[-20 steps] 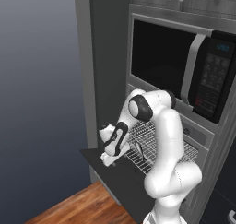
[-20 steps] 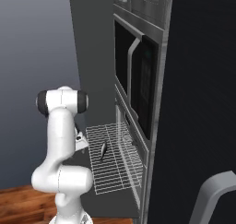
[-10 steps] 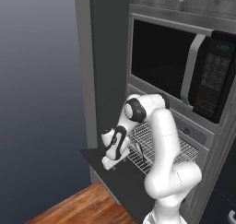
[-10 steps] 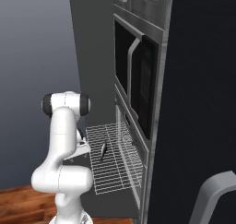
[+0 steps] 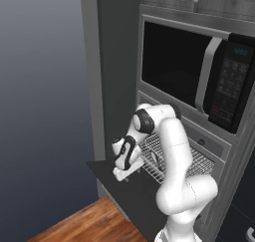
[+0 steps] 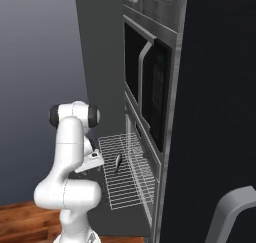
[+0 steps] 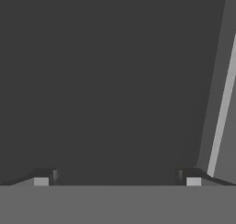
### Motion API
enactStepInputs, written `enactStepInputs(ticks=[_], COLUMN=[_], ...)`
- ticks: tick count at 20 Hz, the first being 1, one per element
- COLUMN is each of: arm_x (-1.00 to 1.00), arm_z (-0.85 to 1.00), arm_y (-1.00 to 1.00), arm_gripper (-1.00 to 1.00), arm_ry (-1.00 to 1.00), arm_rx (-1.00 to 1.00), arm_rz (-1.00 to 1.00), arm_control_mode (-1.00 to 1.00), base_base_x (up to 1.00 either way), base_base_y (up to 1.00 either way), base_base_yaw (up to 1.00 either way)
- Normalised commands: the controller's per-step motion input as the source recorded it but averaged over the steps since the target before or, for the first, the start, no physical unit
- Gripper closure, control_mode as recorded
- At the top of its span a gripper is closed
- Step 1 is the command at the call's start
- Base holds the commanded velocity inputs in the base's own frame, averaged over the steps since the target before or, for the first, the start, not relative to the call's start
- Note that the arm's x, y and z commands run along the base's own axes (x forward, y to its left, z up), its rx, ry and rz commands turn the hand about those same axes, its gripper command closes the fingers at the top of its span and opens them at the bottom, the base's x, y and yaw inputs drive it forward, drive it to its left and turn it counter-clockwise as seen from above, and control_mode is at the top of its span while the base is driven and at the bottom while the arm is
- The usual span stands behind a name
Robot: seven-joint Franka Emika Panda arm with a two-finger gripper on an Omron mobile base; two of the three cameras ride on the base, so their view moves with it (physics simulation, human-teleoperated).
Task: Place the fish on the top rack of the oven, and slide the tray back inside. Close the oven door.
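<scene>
While the fish (image 6: 118,161) lies on the pulled-out rack (image 6: 127,187) above the lowered oven door (image 5: 124,186), the gripper (image 5: 124,174) hangs low over the door's outer edge, beside the rack, jaws spread wide, holding nothing.

I see the top rack (image 6: 125,174) pulled out of the oven (image 5: 209,151) over the lowered oven door (image 5: 127,193), and the fish (image 6: 118,161) lies directly on its silver mesh, left of the middle toward the outer end, with wooden floor (image 5: 84,223) below.
</scene>
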Motion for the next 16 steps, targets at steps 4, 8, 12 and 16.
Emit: enactStepInputs(ticks=[4,8,12,16], arm_x=[0.01,0.00,0.00,0.00], arm_z=[-0.17,-0.24,-0.19,-0.05], arm_y=[-0.94,-1.00,-1.00,-1.00], arm_gripper=[-1.00,-1.00,-1.00,-1.00], arm_ry=[0.03,0.07,0.06,0.05], arm_rx=[0.00,0.00,0.00,0.00], arm_rz=[0.00,0.00,0.00,0.00], arm_control_mode=[-1.00,-1.00,-1.00,-1.00], base_base_x=[0.00,0.00,0.00,0.00], base_base_y=[0.00,0.00,0.00,0.00], base_base_yaw=[0.00,0.00,0.00,0.00])
